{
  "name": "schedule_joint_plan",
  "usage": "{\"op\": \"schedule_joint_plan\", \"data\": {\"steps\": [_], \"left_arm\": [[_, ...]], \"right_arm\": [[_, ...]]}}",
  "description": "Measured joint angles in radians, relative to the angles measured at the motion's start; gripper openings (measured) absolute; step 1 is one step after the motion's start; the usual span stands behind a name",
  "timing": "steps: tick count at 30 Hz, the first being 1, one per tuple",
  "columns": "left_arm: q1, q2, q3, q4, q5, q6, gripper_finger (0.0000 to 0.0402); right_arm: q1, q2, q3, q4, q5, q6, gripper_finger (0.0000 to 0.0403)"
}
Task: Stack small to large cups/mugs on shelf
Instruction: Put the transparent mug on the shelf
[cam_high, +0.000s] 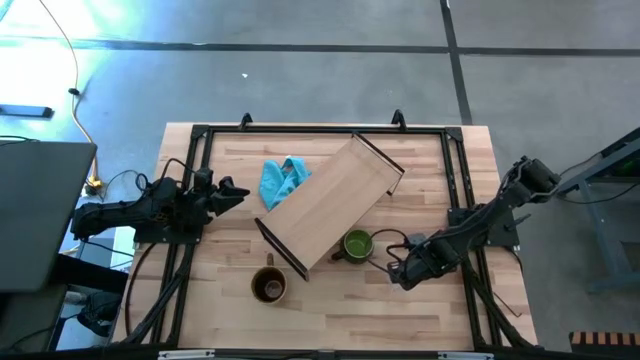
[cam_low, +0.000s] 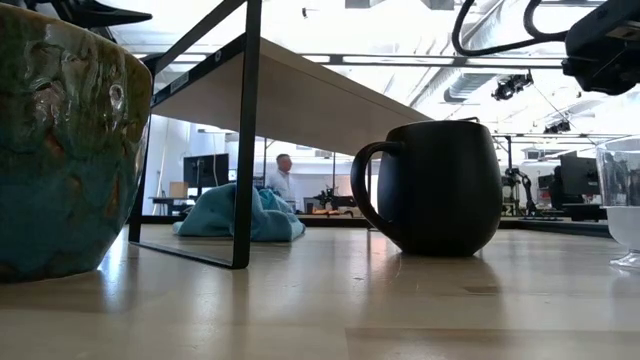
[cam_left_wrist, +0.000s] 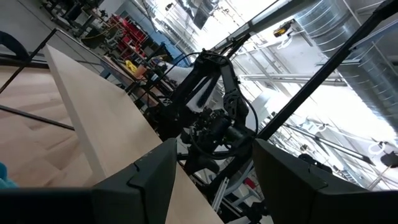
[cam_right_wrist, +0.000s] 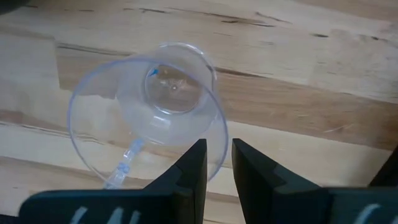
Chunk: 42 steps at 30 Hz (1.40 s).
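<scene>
Here, then, is how each thing sits and why.

Right gripper: poised straight above the glass cup, its fingers a narrow slot apart and lined up over the near rim; nothing is gripped yet. That narrow set looks meant to pinch the thin wall.
Glass cup: upright on the table, beside the green mug; smallest, so a sensible first pick.
Green mug: by the shelf's front edge, handle toward the shelf.
Brown mug: near the shelf's front-left corner.
Shelf: angled across the table, top bare, no cup on it.
Left gripper: waiting at the left edge, fingers spread and empty, clear of the work.
Blue cloth: beside the shelf, no part of the job.
</scene>
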Motion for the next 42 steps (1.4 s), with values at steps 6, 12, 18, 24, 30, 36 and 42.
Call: {"op": "schedule_joint_plan", "data": {"steps": [6, 12, 18, 24, 30, 36, 42], "left_arm": [[0.0, 0.0, 0.0, 0.0, 0.0, -0.001, 0.02], [0.0, 0.0, 0.0, 0.0, 0.0, -0.003, 0.02], [0.0, 0.0, 0.0, 0.0, -0.001, -0.003, 0.02], [0.0, 0.0, 0.0, 0.0, -0.02, -0.008, 0.02], [0.0, 0.0, 0.0, 0.0, -0.03, -0.009, 0.02], [0.0, 0.0, 0.0, 0.0, -0.048, -0.008, 0.02], [0.0, 0.0, 0.0, 0.0, -0.048, -0.025, 0.02]], "right_arm": [[0.0, 0.0, 0.0, -0.015, -0.001, -0.022, 0.0038], [0.0, 0.0, 0.0, -0.043, -0.004, -0.105, 0.0007], [0.0, -0.001, 0.0, -0.086, -0.003, -0.194, 0.0003], [0.0, -0.001, 0.0, -0.115, 0.018, -0.275, 0.0001], [-0.005, -0.001, 0.0, -0.136, 0.053, -0.387, 0.0001], [-0.041, -0.001, 0.0, -0.137, 0.087, -0.569, 0.0], [-0.093, -0.001, 0.0, -0.137, 0.097, -0.727, 0.0]]}}
